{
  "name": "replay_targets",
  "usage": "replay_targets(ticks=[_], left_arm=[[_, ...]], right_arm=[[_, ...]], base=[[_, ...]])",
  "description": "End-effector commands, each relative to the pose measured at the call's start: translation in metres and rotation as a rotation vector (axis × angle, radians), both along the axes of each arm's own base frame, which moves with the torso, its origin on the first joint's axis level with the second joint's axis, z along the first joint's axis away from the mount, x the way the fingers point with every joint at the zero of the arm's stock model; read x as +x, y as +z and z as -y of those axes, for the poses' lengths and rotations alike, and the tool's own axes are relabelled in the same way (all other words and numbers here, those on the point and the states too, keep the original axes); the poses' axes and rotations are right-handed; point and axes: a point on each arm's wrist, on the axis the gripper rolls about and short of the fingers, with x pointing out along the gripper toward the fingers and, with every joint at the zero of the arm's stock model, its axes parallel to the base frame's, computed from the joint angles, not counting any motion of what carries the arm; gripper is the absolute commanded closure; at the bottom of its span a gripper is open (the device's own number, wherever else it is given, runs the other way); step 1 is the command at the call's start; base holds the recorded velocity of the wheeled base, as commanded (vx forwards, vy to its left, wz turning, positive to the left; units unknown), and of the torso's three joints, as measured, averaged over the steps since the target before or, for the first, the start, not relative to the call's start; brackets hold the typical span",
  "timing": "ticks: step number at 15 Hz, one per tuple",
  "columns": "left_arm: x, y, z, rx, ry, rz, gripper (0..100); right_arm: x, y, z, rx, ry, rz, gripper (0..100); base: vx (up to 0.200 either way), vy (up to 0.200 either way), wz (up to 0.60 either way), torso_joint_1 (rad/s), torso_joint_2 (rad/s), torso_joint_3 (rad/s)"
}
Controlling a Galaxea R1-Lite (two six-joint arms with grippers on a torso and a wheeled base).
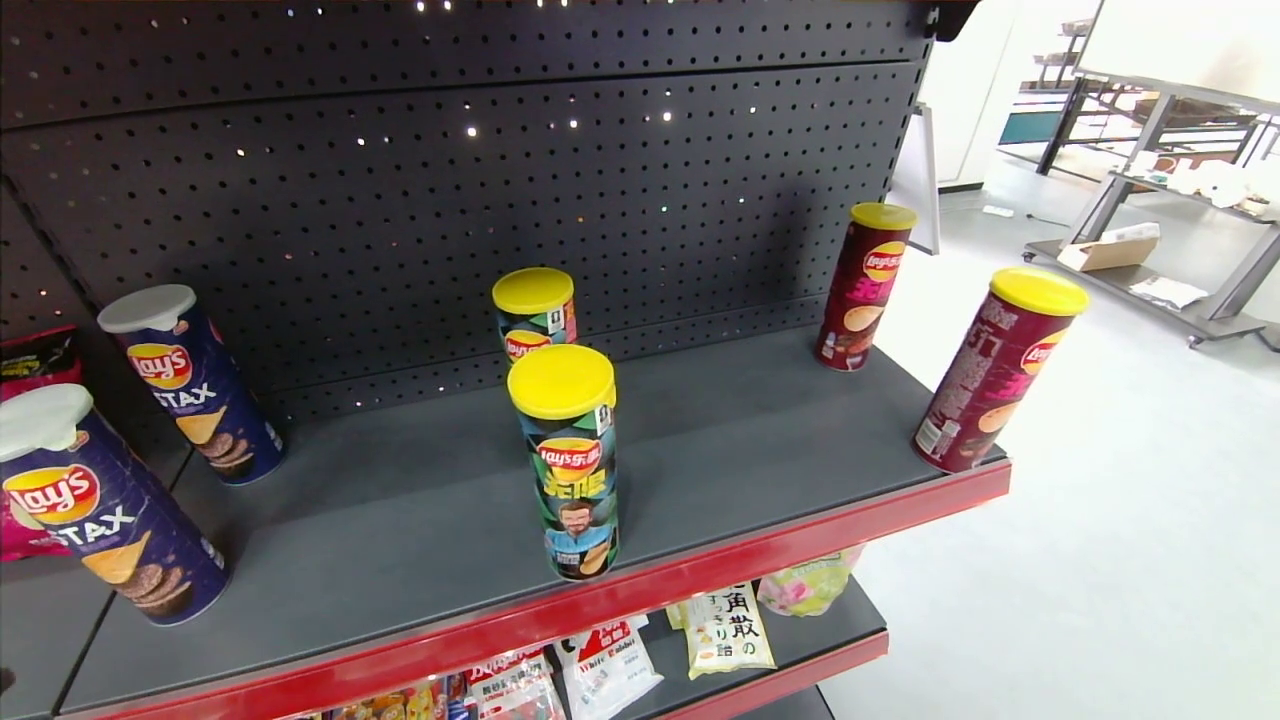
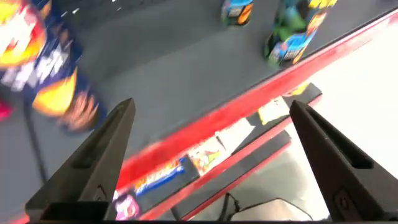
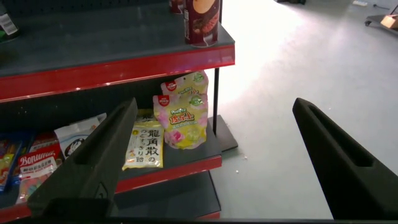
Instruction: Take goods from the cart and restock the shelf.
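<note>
Shelf [image 1: 400, 500]: dark grey board with a red front lip [image 1: 700, 570], backed by a black pegboard [image 1: 500, 180]. Six chip cans stand on it in three pairs, each pair one behind the other and well apart from the next. At the centre, the front green can [image 1: 570, 460] with a yellow lid stands just behind the lip, and the rear green can [image 1: 535, 315] stands near the pegboard. To the right, the front maroon can [image 1: 995, 375] stands at the board's front corner, and the rear maroon can [image 1: 862, 290] is back by the pegboard; both have yellow lids. To the left, the front blue can [image 1: 95, 510] and the rear blue can [image 1: 195, 385] have white lids. A red snack bag [image 1: 35, 360] shows behind them at the frame edge. On the lower shelf [image 3: 211, 146] lie a green-and-pink candy bag [image 3: 183, 112], a pale bag with dark print [image 3: 144, 143] touching it, a white bag [image 1: 605, 665] and more packets further left. Left end effector [image 2: 211, 155]: released, fingers spread wide with nothing between them, out in front of the red lip. The front blue can shows blurred to one side beyond it and the green pair to the other. Right end effector [image 3: 217, 162]: also released and empty, low before the shelf's right end, facing the lower shelf and the pale floor [image 3: 298, 74]. Across the floor to the right stands a metal rack [image 1: 1170, 170] carrying a cardboard box [image 1: 1105, 250].
</note>
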Motion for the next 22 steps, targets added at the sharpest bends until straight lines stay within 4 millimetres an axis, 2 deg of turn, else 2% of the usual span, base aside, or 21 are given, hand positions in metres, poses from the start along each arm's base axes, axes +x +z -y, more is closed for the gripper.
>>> replay_targets(ticks=[1, 2, 3, 4, 7, 9, 10, 14, 16, 18, 21, 22], left_arm=[[-0.024, -0.014, -0.005, 0.011, 0.091, 0.064, 0], [-0.031, -0.028, -0.007, 0.018, 0.127, 0.067, 0], [-0.032, -0.029, -0.007, 0.018, 0.130, 0.069, 0], [-0.037, -0.047, -0.008, 0.021, 0.159, 0.082, 0], [-0.031, -0.053, -0.007, 0.000, 0.166, 0.100, 0], [-0.021, -0.068, -0.006, -0.011, 0.169, 0.148, 0], [-0.017, -0.069, -0.005, -0.018, 0.142, 0.234, 0], [-0.017, -0.072, -0.005, -0.067, 0.134, 0.217, 0], [-0.017, -0.070, -0.003, -0.072, 0.042, 0.235, 0], [-0.017, -0.070, -0.002, -0.041, 0.024, 0.235, 0], [-0.014, -0.070, -0.002, -0.007, 0.251, 0.210, 0], [-0.015, -0.070, -0.001, -0.010, 0.263, 0.216, 0]], right_arm=[[0.000, 0.000, 0.000, 0.000, 0.000, -0.001, 0], [0.000, 0.000, 0.000, 0.000, 0.000, -0.001, 0], [0.000, 0.000, 0.000, 0.000, 0.000, -0.001, 0], [0.000, 0.000, 0.000, 0.000, 0.000, -0.001, 0], [0.000, 0.000, 0.000, 0.000, 0.000, -0.001, 0], [0.000, 0.000, 0.000, -0.002, 0.003, -0.001, 0], [0.000, 0.000, 0.000, -0.002, 0.003, -0.001, 0], [0.000, 0.000, 0.000, -0.002, 0.002, -0.001, 0], [0.000, 0.000, 0.000, -0.002, 0.002, -0.001, 0], [0.000, 0.000, 0.000, -0.002, 0.002, -0.001, 0], [0.000, 0.000, 0.000, -0.002, 0.002, -0.001, 0], [0.000, 0.000, 0.000, -0.002, 0.002, -0.001, 0]], base=[[0.000, 0.000, 0.00, 0.000, 0.00, 0.000], [0.000, 0.000, 0.00, 0.000, 0.00, 0.000], [0.000, 0.000, 0.00, 0.000, 0.00, 0.000], [0.000, 0.000, 0.00, 0.000, 0.00, 0.000], [0.000, 0.000, 0.00, 0.000, 0.00, 0.000], [0.000, 0.000, 0.00, 0.000, 0.00, 0.000], [0.000, 0.000, 0.00, 0.000, 0.00, 0.000], [0.000, 0.000, 0.00, 0.000, 0.00, 0.000], [0.000, 0.000, 0.00, 0.000, 0.00, 0.000], [0.000, 0.000, 0.00, 0.000, 0.00, 0.000], [0.000, 0.000, 0.00, 0.000, 0.00, 0.000], [0.000, 0.000, 0.00, 0.000, 0.00, 0.000]])
